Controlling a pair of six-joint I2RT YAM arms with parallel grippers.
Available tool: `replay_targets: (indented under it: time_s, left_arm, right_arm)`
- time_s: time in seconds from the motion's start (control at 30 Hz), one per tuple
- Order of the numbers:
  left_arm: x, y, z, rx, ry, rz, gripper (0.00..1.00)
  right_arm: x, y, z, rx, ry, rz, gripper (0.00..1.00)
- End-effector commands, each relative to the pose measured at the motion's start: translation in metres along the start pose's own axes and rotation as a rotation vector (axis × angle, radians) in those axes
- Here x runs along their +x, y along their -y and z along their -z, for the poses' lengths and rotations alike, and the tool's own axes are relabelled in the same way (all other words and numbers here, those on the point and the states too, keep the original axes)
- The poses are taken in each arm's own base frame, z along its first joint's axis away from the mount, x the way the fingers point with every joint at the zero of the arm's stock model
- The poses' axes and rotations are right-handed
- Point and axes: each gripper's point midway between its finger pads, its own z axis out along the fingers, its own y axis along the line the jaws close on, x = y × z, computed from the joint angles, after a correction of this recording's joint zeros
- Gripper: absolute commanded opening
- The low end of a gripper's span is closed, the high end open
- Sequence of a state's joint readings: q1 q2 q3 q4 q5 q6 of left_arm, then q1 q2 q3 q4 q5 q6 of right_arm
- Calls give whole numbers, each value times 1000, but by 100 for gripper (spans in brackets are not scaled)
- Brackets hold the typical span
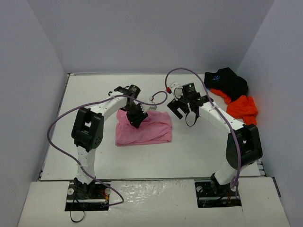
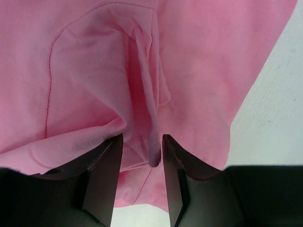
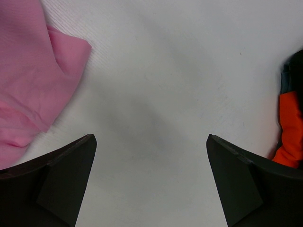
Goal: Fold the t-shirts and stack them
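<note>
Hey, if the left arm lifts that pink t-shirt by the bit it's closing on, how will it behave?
Probably floppy: the pink t-shirt puckers into a soft ridge between the jaws of the left gripper, so the rest should drape and hang. Only a small bunch is between the jaws, so its folds would likely fall open. Looks thin, probably light.

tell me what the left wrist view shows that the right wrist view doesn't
Only the left wrist view shows the left gripper closing on a raised fold of the pink t-shirt, with a curved stitched seam on the cloth.

Only the right wrist view shows the right gripper wide open over bare table, the orange t-shirt at the right edge, and a dark sliver of the black t-shirt above it.

Both views show pink cloth and some white table.
</note>
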State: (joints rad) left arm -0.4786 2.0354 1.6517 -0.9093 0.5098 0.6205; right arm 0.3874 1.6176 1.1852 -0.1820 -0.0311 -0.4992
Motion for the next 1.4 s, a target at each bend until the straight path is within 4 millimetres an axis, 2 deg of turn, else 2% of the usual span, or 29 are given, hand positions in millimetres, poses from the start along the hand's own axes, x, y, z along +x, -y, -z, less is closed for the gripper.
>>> replay_targets:
  time_s: [0.0, 0.1, 0.17, 0.23, 0.33, 0.4, 0.47, 0.57, 0.77, 0.9, 1.03, 1.13, 1.27, 1.37]
  left_arm:
    - [-19, -5, 20, -45, 48, -39, 30]
    - [-20, -10, 20, -73, 51, -34, 9]
    - [-21, -15, 24, -101, 52, -34, 0]
    - [-21, -18, 30, -128, 51, -41, 0]
    - [-28, -27, 50, -198, 95, -46, 0]
    - [-38, -36, 70, -273, 139, -40, 0]
    - [-50, -36, 95, -323, 199, -39, 0]
    - [-67, -40, 140, -446, 303, -41, 0]
    - [-81, -43, 217, -653, 408, -20, 0]
    - [-88, -42, 249, -727, 436, -17, 0]
    - [-93, -40, 258, -730, 447, -21, 0]
    - [-94, -39, 255, -719, 449, -24, 0]
    - [-92, -41, 240, -682, 435, -27, 0]
    - [-93, -39, 212, -607, 411, -37, 0]
  right_arm:
    - [-12, 10, 8, 46, 57, 2, 100]
    - [-10, 8, 7, 37, 53, 1, 100]
    - [-10, 8, 8, 40, 56, 2, 100]
    - [-12, 10, 10, 45, 62, 2, 100]
    - [-12, 11, 12, 48, 69, 1, 100]
    - [-11, 11, 12, 50, 70, 0, 100]
    - [-12, 10, 13, 42, 77, 1, 100]
    - [-14, 1, 17, -1, 106, 9, 100]
    - [-29, -14, 27, -82, 182, 19, 100]
    - [-39, -21, 29, -92, 198, 37, 100]
    - [-47, -32, 25, -82, 189, 66, 100]
    - [-51, -35, 23, -76, 183, 65, 100]
    - [-54, -35, 22, -74, 186, 54, 100]
    - [-54, -34, 22, -59, 177, 60, 100]
